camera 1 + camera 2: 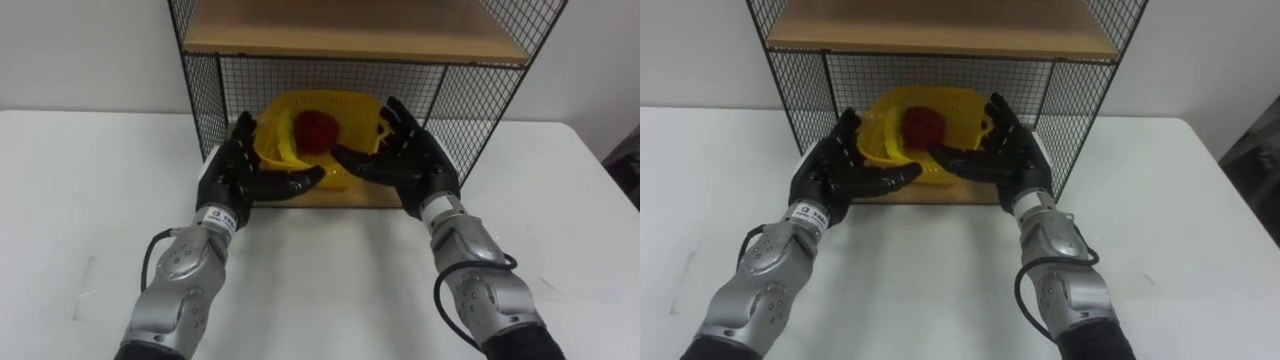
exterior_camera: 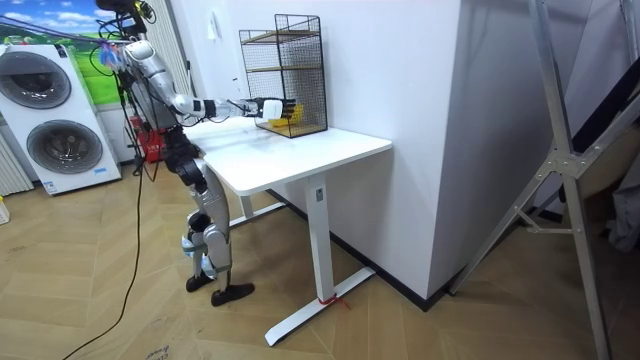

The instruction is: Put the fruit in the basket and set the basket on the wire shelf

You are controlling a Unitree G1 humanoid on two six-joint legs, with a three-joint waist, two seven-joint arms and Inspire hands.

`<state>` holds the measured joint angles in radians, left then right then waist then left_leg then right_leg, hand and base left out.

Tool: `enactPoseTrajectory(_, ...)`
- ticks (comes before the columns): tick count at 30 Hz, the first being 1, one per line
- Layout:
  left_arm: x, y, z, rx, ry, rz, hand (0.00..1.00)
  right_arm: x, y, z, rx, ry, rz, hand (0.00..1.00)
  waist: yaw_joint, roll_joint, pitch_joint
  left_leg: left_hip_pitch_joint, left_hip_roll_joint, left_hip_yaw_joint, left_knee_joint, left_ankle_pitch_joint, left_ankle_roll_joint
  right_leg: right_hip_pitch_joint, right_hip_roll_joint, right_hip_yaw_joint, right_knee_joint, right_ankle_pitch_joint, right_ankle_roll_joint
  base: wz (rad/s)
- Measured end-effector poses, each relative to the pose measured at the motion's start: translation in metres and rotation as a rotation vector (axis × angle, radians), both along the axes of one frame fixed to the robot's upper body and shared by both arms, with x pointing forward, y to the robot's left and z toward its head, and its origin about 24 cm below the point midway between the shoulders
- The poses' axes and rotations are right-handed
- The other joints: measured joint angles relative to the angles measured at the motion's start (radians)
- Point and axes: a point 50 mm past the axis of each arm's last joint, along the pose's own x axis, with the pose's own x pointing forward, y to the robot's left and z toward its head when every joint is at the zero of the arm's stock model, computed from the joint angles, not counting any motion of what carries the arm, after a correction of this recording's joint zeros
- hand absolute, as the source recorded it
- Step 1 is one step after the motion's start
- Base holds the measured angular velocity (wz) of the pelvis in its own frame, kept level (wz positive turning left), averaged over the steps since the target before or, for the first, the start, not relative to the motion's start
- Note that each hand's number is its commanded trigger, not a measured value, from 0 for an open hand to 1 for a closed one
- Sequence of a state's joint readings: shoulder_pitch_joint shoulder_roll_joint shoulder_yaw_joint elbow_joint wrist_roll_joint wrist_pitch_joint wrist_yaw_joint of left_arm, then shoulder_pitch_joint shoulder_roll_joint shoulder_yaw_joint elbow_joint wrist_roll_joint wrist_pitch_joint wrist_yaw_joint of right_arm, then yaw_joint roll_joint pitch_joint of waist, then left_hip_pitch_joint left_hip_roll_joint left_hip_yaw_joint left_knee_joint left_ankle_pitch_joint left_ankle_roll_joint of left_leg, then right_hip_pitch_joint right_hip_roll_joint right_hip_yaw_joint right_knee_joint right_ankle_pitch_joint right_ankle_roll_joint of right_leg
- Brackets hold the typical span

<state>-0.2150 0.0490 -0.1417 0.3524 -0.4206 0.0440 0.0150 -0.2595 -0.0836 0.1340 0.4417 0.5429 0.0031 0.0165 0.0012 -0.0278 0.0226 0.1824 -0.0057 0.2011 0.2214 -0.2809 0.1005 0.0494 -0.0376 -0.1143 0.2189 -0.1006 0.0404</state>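
White surface w/ robot standing at its near edge, both arms reaching fwd. Wire shelf stood at the far side. Yellow basket sat in the shelf's lower compartment, on the wooden bottom board. Left hand flanked the basket's left side and right hand its right, fingers spread wide and mostly straight, thumbs across the near wall. Red fruit lay inside the basket.

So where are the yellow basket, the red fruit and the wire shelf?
yellow basket (image 1: 312, 97): left eye view, back rim.
red fruit (image 1: 318, 130): left eye view, its middle.
wire shelf (image 1: 203, 95): left eye view, left mesh wall.
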Motion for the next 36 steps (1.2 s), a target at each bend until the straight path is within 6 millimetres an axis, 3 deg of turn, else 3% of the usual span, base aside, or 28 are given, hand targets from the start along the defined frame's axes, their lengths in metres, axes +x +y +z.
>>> enactPoseTrajectory(4,0.001,0.0,-0.001,0.003,0.01,0.003,0.0,0.004,-0.004,-0.006,-0.007,0.046,-0.02,0.0,-0.005,0.003,-0.0037,0.001,0.0,-0.003,-0.018,0.0,0.0,-0.001,0.005,-0.013,-0.001,0.005,-0.002,0.0)
enactPoseTrajectory(7,-0.001,0.001,-0.016,0.021,0.092,0.008,0.0,0.004,-0.005,-0.008,-0.014,0.058,-0.018,0.0,-0.009,0.006,-0.0084,0.001,0.001,-0.007,-0.016,0.0,-0.001,0.0,0.005,-0.017,-0.002,0.005,-0.003,0.03)
enactPoseTrajectory(10,0.001,0.002,-0.015,0.027,0.101,0.003,0.0,0.003,-0.006,-0.013,-0.021,0.088,-0.019,0.0,-0.009,0.012,-0.0152,0.002,0.001,-0.009,-0.013,0.002,-0.002,0.0,0.006,-0.017,-0.002,0.005,-0.003,0.01)
enactPoseTrajectory(16,0.002,0.003,-0.012,0.043,0.094,0.002,0.0,0.003,-0.003,-0.013,-0.106,0.09,0.028,0.0,-0.009,0.01,-0.0198,-0.01,0.001,-0.003,-0.004,0.004,-0.003,-0.016,0.005,-0.011,0.002,0.005,-0.003,-0.01)
enactPoseTrajectory(36,0.005,0.007,-0.003,0.121,0.054,-0.003,0.0,0.005,-0.001,-0.004,-0.233,0.027,0.106,0.0,-0.007,0.007,-0.0206,-0.021,0.004,0.009,0.001,0.004,-0.003,-0.029,0.001,-0.011,0.003,0.006,-0.005,-0.01)
